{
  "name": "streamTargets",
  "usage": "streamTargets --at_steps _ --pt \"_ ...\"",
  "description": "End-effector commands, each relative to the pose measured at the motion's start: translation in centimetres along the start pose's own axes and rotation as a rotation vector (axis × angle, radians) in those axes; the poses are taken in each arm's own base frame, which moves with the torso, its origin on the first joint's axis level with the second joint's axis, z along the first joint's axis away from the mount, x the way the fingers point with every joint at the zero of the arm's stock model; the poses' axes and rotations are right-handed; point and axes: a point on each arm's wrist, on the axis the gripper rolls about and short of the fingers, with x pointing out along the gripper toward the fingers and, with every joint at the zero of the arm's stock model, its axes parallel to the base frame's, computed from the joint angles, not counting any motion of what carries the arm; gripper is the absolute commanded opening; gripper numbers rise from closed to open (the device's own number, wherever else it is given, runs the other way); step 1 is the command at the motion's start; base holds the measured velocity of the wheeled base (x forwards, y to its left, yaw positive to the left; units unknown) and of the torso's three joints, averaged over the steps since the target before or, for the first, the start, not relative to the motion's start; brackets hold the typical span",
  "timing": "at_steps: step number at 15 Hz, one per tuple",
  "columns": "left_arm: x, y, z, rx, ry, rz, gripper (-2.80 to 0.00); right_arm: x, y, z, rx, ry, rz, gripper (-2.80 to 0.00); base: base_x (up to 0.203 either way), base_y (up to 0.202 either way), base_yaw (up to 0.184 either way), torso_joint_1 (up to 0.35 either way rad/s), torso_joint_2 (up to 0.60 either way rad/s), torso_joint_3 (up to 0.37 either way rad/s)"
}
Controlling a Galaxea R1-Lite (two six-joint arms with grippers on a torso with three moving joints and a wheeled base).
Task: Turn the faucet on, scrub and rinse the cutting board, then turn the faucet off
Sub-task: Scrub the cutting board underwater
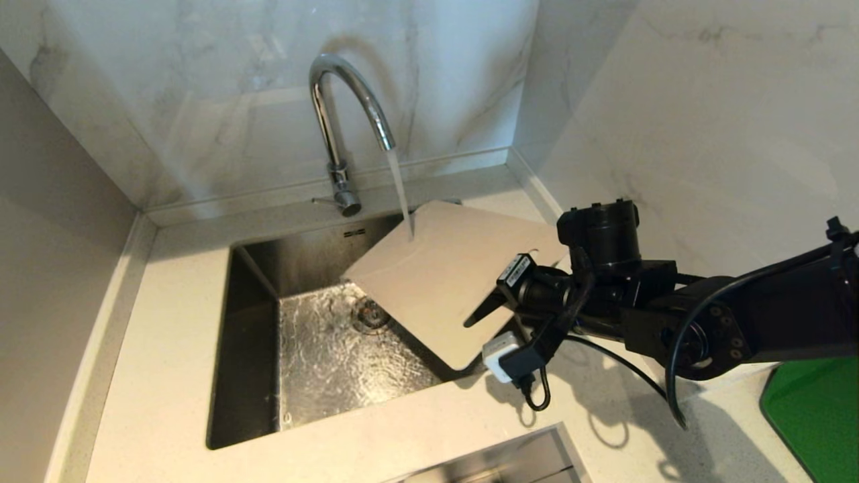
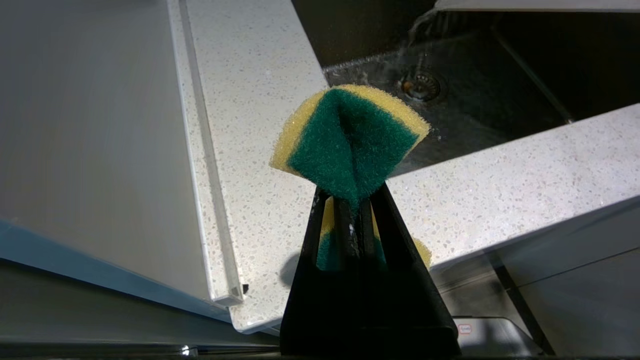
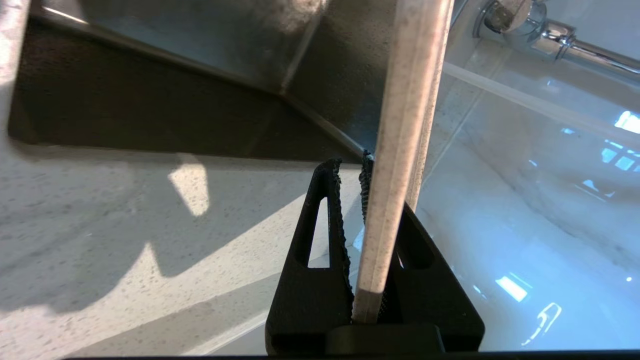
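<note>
Black ribbed jaws of the right gripper (image 3: pixel 352 175) are clamped on the near right edge of the cutting board (image 1: pixel 443 275), a large thin cream-white plastic rectangle with rounded corners, seen edge-on between the fingers in the right wrist view. From that grip the board slopes out over the right part of the stainless steel sink (image 1: pixel 248 349), its far left corner raised toward the wall. A stream of water (image 1: pixel 401 194) from the faucet (image 1: pixel 342 107), a tall shiny chrome gooseneck tap with an arched spout, lands on that far corner, and the basin floor around the drain (image 1: pixel 368 314) is wet.

Out of the head view, the left gripper (image 2: pixel 357 200) is closed tight on a folded yellow sponge (image 2: pixel 350 140) with a dark green scouring face, held over the pale speckled stone countertop (image 2: pixel 250 100) at the near left of the sink. A dark green flat mat (image 1: pixel 815 409) lies on the counter at the near right.

Judgement: rinsing is in hand and scrubbing has yet to begin. To do it well, the board should keep its downward tilt so runoff falls into the basin, and the stream should be swept across the whole face. The edge grip is narrow and the board wet, so sponge pressure should be light and applied near the held edge.
</note>
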Motion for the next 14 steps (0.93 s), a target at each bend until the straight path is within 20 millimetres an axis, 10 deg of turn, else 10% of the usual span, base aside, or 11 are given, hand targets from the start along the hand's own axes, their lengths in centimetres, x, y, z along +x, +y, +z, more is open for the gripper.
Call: streamTargets --at_steps 1,14 --pt "0.0 0.0 0.0 0.0 0.001 0.0 -2.8 0.4 0.0 0.0 -0.013 -0.003 -0.002 -2.8 0.0 0.0 0.0 0.0 0.0 0.0" --pt "0.0 0.0 0.0 0.0 0.001 0.0 -2.8 2.9 0.1 -0.3 -0.022 -0.009 0.006 -2.8 0.0 0.0 0.0 0.0 0.0 0.0"
